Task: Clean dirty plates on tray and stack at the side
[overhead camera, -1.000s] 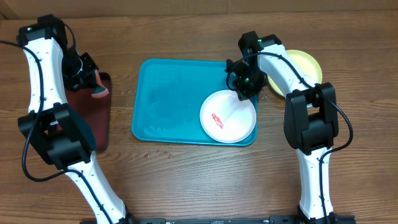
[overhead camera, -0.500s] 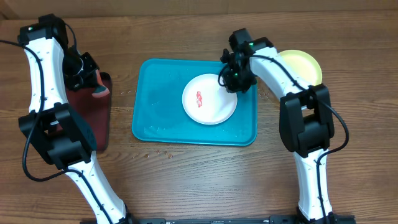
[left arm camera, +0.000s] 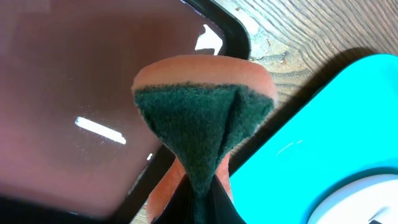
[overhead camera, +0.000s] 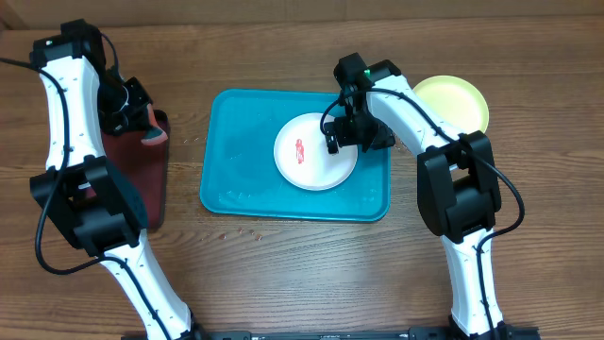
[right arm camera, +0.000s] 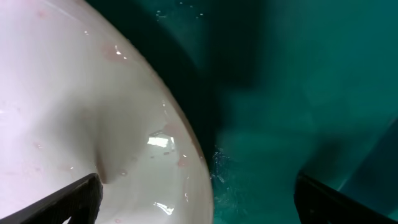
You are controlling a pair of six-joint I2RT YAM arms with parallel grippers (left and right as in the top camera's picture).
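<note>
Table (overhead camera: pixel 283 264): wooden; both trays and one loose plate lie on it.
Teal tray (overhead camera: pixel 236 161): centre of the table, long axis left to right. Its left half is bare and wet-looking.
Dark red tray (overhead camera: pixel 156 189): just left of the teal tray, black-rimmed.
White plate (overhead camera: pixel 316 165): flat on the right half of the teal tray, not yet clean.
Yellow-green plate (overhead camera: pixel 458 94): off the tray, on the table at far right; looks clean.
Right gripper (overhead camera: pixel 344 135): over the white plate's right rim. The wrist view shows its fingers spread wide and holding nothing.
Left gripper (overhead camera: pixel 142 123): over the dark red tray's far end, clamped on the sponge.
Sponge (left arm camera: pixel 202 118): orange with a green scouring face, folded by the pinch.
Red smear (overhead camera: pixel 300 148): left of the plate's centre.
Key relation: the smear lies to the sponge's right, across the tray's bare half. The left arm alone has the sponge, so the wipe looks to be its job.
</note>
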